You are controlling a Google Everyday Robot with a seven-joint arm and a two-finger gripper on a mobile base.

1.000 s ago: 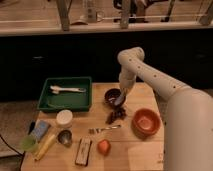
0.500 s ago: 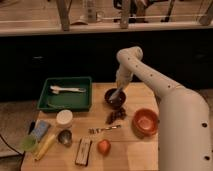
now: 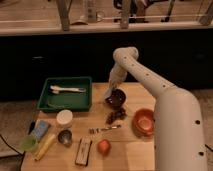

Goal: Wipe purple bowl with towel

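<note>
On the table (image 3: pixel 127 150) the arm (image 3: pixel 145 75) has swung a touch left since a second ago; the purple bowl (image 3: pixel 118 99) sits unmoved, near the orange bowl (image 3: pixel 144 121); the gripper (image 3: pixel 109 93) has slid from the bowl's middle to its left rim, so wiping looks under way; jaws seem clenched on the towel (image 3: pixel 108 94), a pale scrap touching that rim.

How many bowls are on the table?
2. The purple bowl sits at the back middle of the table, with the gripper at its left rim. The orange bowl is nearer the front, to its right. The arm covers the table's right side, so another could be hidden.
</note>
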